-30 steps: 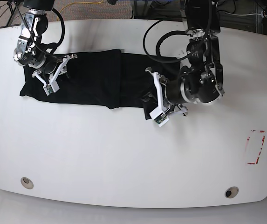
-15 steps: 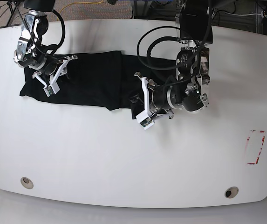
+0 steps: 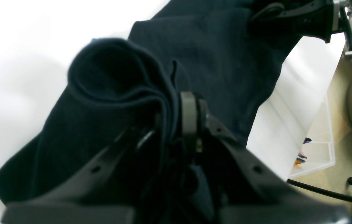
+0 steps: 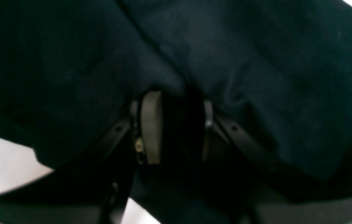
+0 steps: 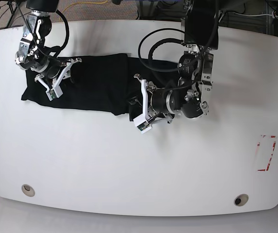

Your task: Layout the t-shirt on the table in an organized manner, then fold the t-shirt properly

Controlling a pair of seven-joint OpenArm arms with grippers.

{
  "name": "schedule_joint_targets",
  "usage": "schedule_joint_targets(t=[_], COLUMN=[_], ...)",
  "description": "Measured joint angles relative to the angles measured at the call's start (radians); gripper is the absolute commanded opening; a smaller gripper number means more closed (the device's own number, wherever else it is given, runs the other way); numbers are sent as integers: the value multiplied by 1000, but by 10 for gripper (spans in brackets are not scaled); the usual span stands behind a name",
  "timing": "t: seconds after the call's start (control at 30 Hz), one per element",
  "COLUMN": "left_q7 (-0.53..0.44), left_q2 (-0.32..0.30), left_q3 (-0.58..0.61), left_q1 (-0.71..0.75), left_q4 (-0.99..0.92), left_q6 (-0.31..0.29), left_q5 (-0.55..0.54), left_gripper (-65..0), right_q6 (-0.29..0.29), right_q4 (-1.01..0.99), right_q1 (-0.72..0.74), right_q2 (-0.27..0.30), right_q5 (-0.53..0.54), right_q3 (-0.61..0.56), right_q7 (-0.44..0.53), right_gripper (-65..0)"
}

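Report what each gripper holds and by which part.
Left gripper: shut on a bunched fold at one end of the t-shirt. Right gripper: pinching a fold at the opposite end of the shirt.

In the base view the left arm covers the t-shirt's point(image 5: 100, 82) right end, and the worktop point(image 5: 129, 160) is cut off at both sides. The left wrist view blurs the near cloth, hiding one finger. The right wrist view shows dark cloth with visible creases.
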Motion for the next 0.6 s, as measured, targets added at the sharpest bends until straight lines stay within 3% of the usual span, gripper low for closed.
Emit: schedule_joint_targets(t=[0.2,0.47,0.6], left_q7=[1,92,94], left_q2=[-1,0,5], left_q3=[-1,10,-15], left_q1=[-26,-111,-142], left_q4=[-8,-8,6], left_q6=[0,0,0], left_q5=[-80,-271,-311], left_gripper=[-418,-410,-410], right_q6=[0,0,0], right_q4=[0,0,0], right_q1=[2,2,2], right_q2=[-5,-6,-7], right_q5=[0,0,0], right_q3=[-4,-4,-4], right_q7=[0,0,0], right_gripper=[-491,-491,-491])
